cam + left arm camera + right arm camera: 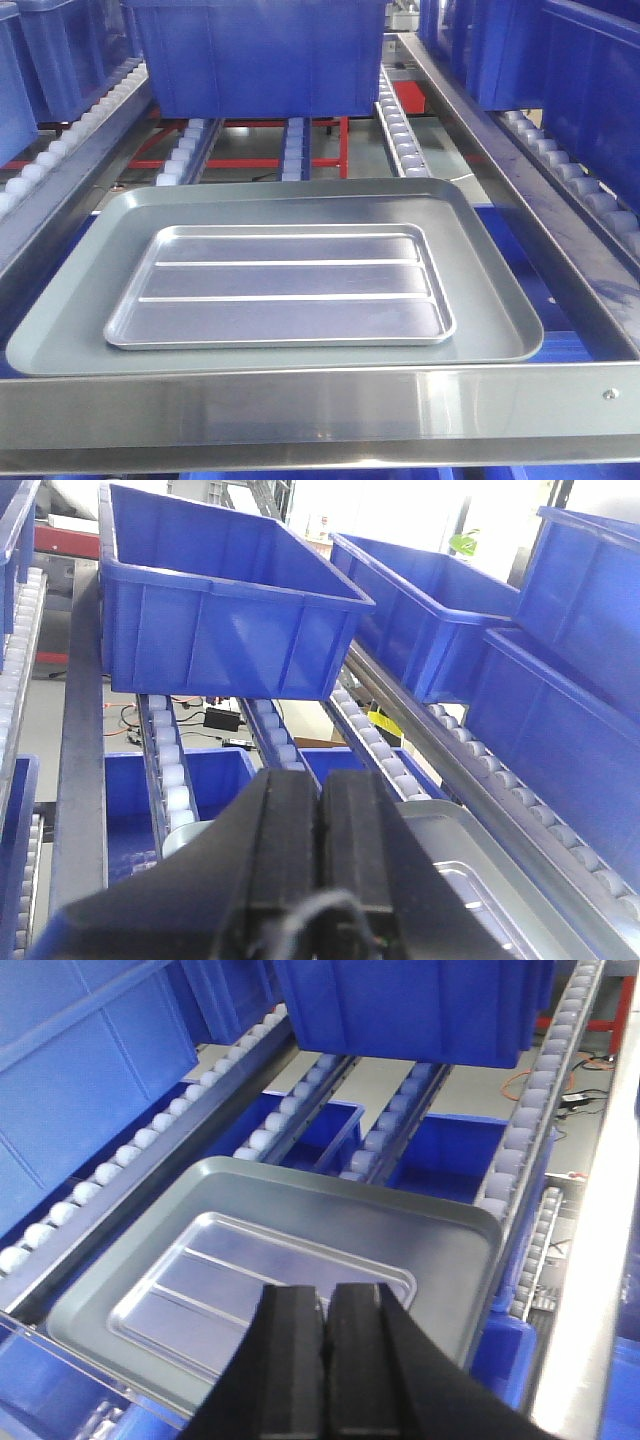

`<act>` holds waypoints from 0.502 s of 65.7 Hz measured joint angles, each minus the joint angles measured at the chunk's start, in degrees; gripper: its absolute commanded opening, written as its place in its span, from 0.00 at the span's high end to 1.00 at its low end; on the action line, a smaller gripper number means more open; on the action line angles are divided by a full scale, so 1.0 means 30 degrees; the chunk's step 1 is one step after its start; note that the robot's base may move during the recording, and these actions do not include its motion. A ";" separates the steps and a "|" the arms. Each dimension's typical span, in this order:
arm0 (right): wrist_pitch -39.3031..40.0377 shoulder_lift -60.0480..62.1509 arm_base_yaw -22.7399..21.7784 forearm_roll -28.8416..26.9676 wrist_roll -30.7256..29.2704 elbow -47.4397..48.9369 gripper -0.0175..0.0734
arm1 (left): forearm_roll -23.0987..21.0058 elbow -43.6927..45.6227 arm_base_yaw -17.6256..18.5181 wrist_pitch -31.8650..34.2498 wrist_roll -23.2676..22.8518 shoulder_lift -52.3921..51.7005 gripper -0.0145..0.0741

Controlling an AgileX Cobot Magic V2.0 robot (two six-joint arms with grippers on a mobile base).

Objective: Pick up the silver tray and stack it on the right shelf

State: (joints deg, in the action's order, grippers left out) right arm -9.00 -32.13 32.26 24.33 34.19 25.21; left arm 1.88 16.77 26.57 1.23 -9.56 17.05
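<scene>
Silver tray (pixel 280 290): laid flat inside the grey tray (pixel 490 290), which is carried on the shelf (pixel 320 400) rollers just behind the front lip, probably held there by the lip; a blue bin (pixel 260 50) is parked further back on the rails. Left gripper (pixel 320 850) and right gripper (pixel 327 1360): jaws pressed together on nothing, both held back in front of the grey tray, so no grasp is judged begun.

The front camera looks down close over the grey tray (pixel 500 330) from the shelf lip. Both wrist cameras sit low behind it, facing up-rack, sharing that tray (pixel 420 1230).
</scene>
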 measured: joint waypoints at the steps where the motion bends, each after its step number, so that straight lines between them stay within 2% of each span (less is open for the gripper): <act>1: 0.0044 0.0111 -0.0123 -0.0268 -0.0271 -0.0144 0.75 | 0.0000 0.0000 0.0000 0.0000 0.0000 0.0000 0.94; 7: 0.0888 0.1367 -0.1557 -0.3451 -0.3099 -0.1667 0.75 | 0.0000 0.0000 0.0000 0.0000 0.0000 0.0000 0.94; 12: 0.2374 0.2927 -0.3419 -0.6151 -0.6100 -0.3265 0.75 | 0.0000 0.0000 0.0000 0.0000 0.0000 0.0000 0.94; 18: 0.3900 0.4656 -0.5591 -0.7934 -0.8898 -0.4617 0.75 | 0.0000 0.0000 0.0000 0.0000 0.0000 0.0000 0.94; 23: 0.4361 0.5980 -0.7007 -0.8508 -0.9585 -0.5505 0.75 | 0.0000 0.0000 0.0000 0.0000 0.0000 0.0000 0.94; 33: 0.4439 0.8321 -0.8834 -0.8727 -0.9935 -0.7123 0.75 | 0.0000 0.0000 0.0000 0.0000 0.0000 0.0000 0.94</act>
State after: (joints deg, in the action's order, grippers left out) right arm 4.32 -7.17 5.76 -1.85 4.39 3.84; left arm 1.88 16.77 26.57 1.23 -9.56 17.05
